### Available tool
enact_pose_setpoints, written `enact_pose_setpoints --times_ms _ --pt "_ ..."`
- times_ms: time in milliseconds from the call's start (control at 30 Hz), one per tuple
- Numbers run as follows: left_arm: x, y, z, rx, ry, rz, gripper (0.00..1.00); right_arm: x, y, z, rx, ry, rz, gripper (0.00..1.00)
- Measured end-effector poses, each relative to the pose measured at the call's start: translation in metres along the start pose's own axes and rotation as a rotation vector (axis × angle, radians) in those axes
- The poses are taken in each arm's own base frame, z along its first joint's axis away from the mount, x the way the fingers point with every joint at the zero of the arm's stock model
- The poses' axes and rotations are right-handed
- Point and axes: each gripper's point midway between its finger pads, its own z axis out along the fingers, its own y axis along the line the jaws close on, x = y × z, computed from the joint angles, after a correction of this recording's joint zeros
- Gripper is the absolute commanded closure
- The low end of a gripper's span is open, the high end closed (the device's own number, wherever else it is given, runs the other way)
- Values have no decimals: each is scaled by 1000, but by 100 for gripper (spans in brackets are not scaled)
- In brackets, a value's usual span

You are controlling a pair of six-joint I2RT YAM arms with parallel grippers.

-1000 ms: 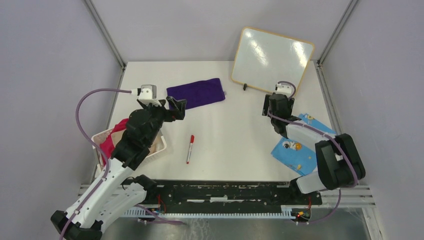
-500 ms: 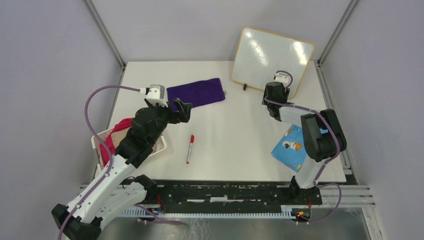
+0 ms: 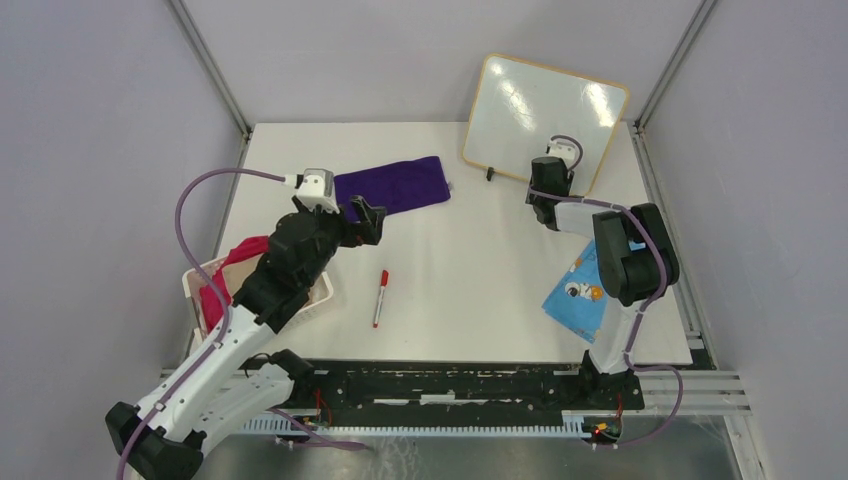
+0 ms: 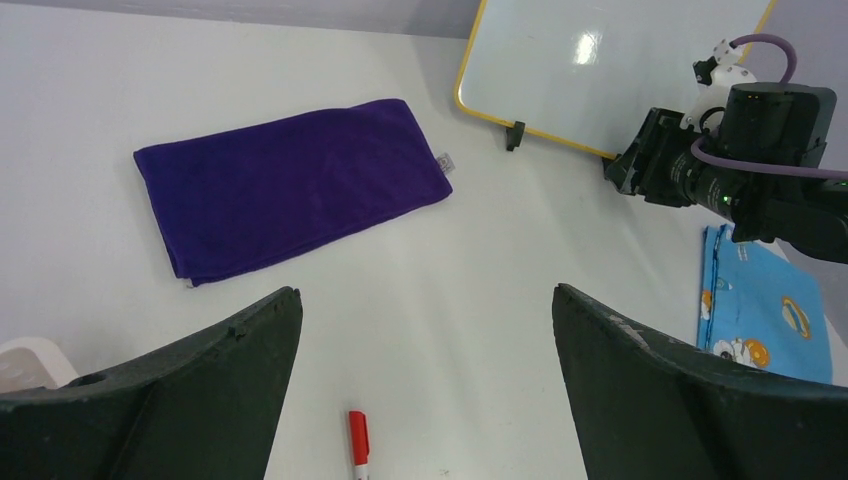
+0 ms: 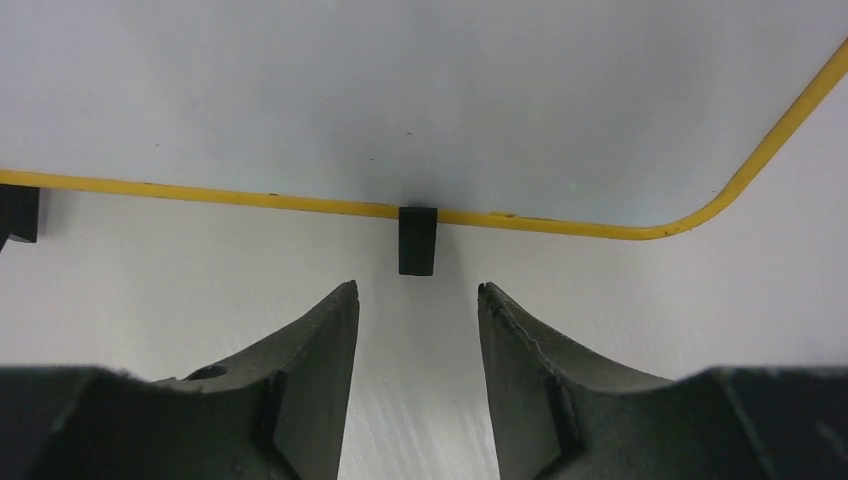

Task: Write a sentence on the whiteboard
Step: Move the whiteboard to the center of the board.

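Observation:
The whiteboard (image 3: 545, 110) leans at the back right, white with a yellow frame. Its face (image 4: 600, 60) is blank, with no sentence on it. My right gripper (image 3: 543, 190) sits low on the table right before its lower edge (image 5: 300, 200). In the right wrist view my right gripper (image 5: 417, 290) is open, its jaws partly drawn in with nothing between them, and a black foot (image 5: 418, 240) lies just ahead of the tips. My left gripper (image 3: 365, 215) hovers wide open and empty (image 4: 425, 295) over the table, with a red-capped marker (image 3: 380, 297) lying below it (image 4: 357, 445).
A purple cloth (image 3: 392, 185) lies flat at the back middle, also in the left wrist view (image 4: 290, 185). A blue picture card (image 3: 580, 295) lies under my right arm. A white basket (image 3: 322, 290) with pink cloth (image 3: 215, 290) stands at the left edge.
My right arm has reached forward to the board's lower edge and its jaws have narrowed. My left gripper has drifted slightly right and down, still wide open.

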Motion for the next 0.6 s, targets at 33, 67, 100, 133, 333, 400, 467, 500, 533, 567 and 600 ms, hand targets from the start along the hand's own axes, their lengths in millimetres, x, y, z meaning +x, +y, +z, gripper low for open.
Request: enact_pose_setpoints --times_ms 33,67,100,133,333,400,467,500,533,567,600 --pt "1 0 0 -1 2 1 0 2 0 2 2 5 -3 49" --pt "1 0 1 -3 3 1 0 3 -1 3 3 9 -6 49" --pt "1 1 1 -4 4 1 0 5 -1 5 4 14 -9 50" --pt "2 1 1 -5 5 1 0 6 -2 6 6 17 -11 50" --pt "4 2 4 -11 14 4 0 7 -4 15 10 28 -23 55" --pt "6 2 5 -12 20 5 0 6 -3 18 8 28 -26 57" --pt "7 2 6 -15 25 7 0 6 -2 21 6 28 -31 59" --pt "8 2 7 -16 27 7 0 5 -2 22 5 28 -33 60" --pt "9 2 7 -17 29 8 0 5 -2 23 4 28 -35 62" --pt "9 2 7 -17 30 8 0 4 -1 23 3 27 -37 63" --pt "9 2 7 -17 30 8 0 3 -1 24 2 26 -39 65"
